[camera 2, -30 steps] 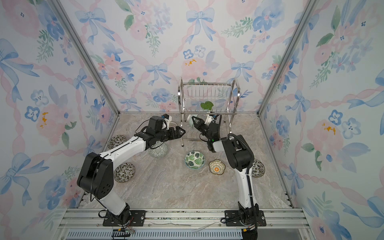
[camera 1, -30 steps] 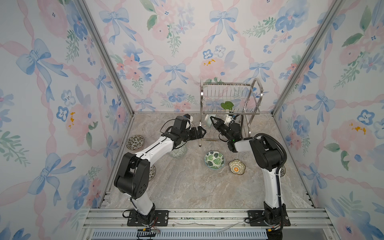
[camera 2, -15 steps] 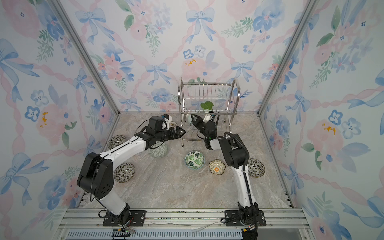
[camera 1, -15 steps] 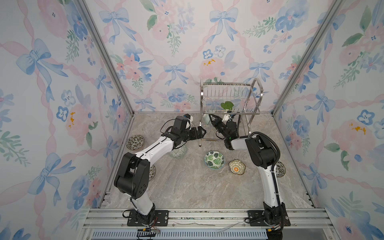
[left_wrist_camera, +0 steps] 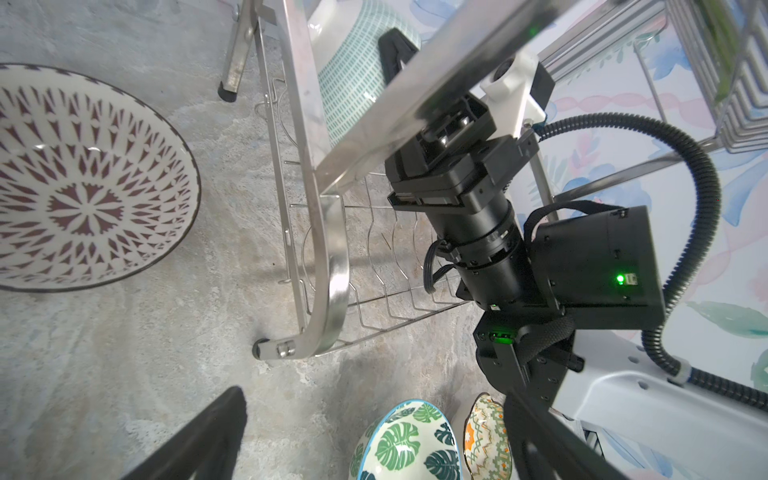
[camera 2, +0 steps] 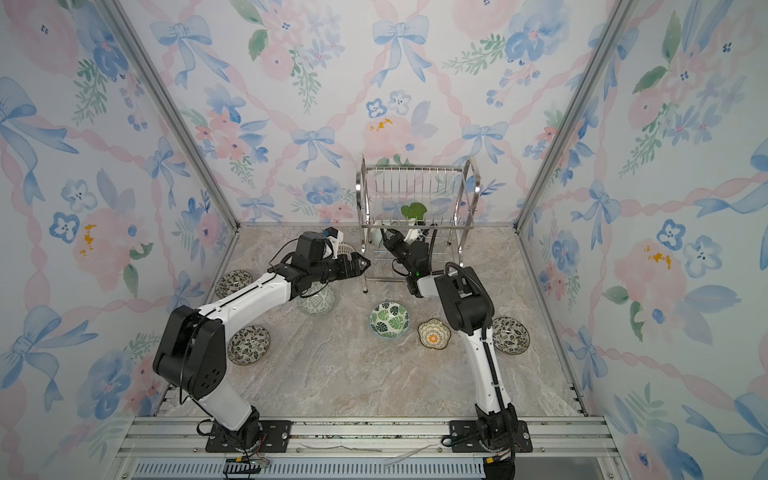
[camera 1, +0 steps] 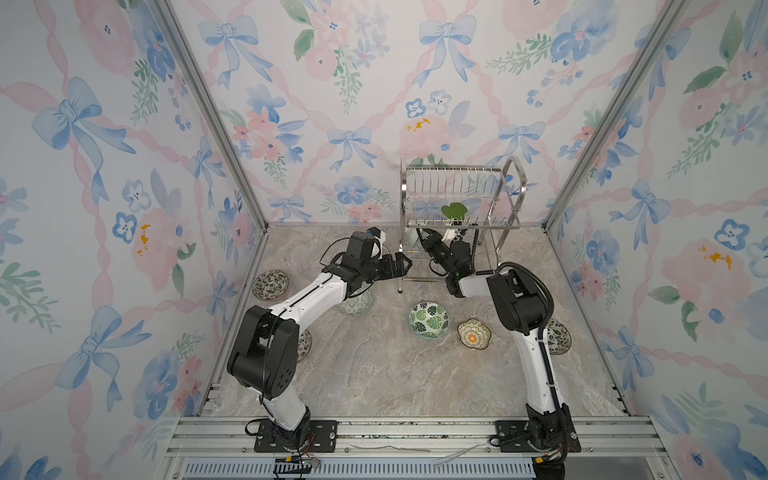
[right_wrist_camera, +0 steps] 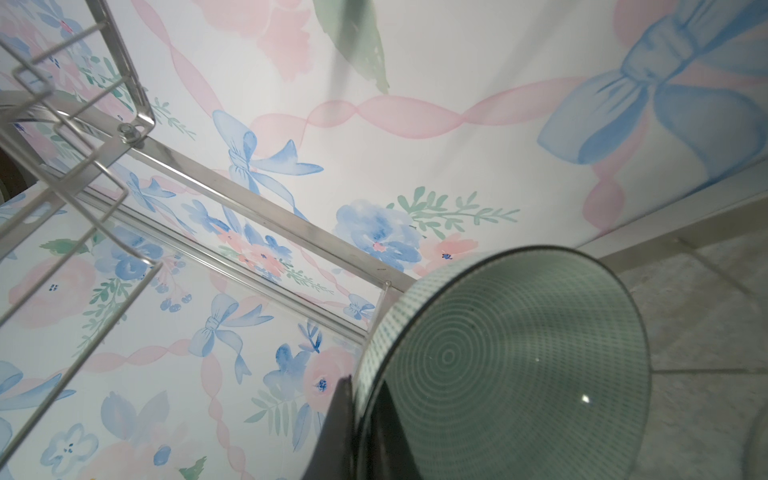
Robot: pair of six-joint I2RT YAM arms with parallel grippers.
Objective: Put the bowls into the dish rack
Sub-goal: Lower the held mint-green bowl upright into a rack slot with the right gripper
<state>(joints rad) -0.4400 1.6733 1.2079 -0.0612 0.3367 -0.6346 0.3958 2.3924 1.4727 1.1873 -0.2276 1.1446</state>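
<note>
Dish rack (camera 1: 457, 168) sits upper centre-right in both top views, at far edge of desk (camera 1: 374, 374). Task looks early: approx. one bowl in, one going in, most still to do.

Done: one green-leaf piece (camera 1: 455, 211) stands on edge in upper tier. Prob. a bowl, too small to be sure. Lower-tier wires look bare in left wrist view.

In hand: right gripper (right_wrist_camera: 362, 411) clamped tight on rim of mint bowl (right_wrist_camera: 498, 365), one finger inside, one outside. Bowl is tipped on edge, up off desk, inside rack frame at its left end, under upper tier. Not seated in a slot as far as I can tell; contact w/ wires is hidden.

Left gripper (camera 1: 402, 264) is spread wide, empty, and hovers just beside rack's front-left leg, centre of frame.

Left on desk, 7 bowls, all upright:
- brown lattice bowl (left_wrist_camera: 83, 178), just left of rack, partly behind left arm in top views
- dark floral bowl (camera 1: 270, 284), mid-left
- green geometric bowl (camera 1: 355, 302), under left arm
- second dark floral bowl (camera 2: 248, 345), lower left, by left arm's elbow
- leaf bowl (camera 1: 429, 319), centre
- scalloped yellow-orange bowl (camera 1: 473, 333), just beside leaf bowl, to its right
- third dark floral bowl (camera 1: 557, 336), right, partly behind right arm
</note>
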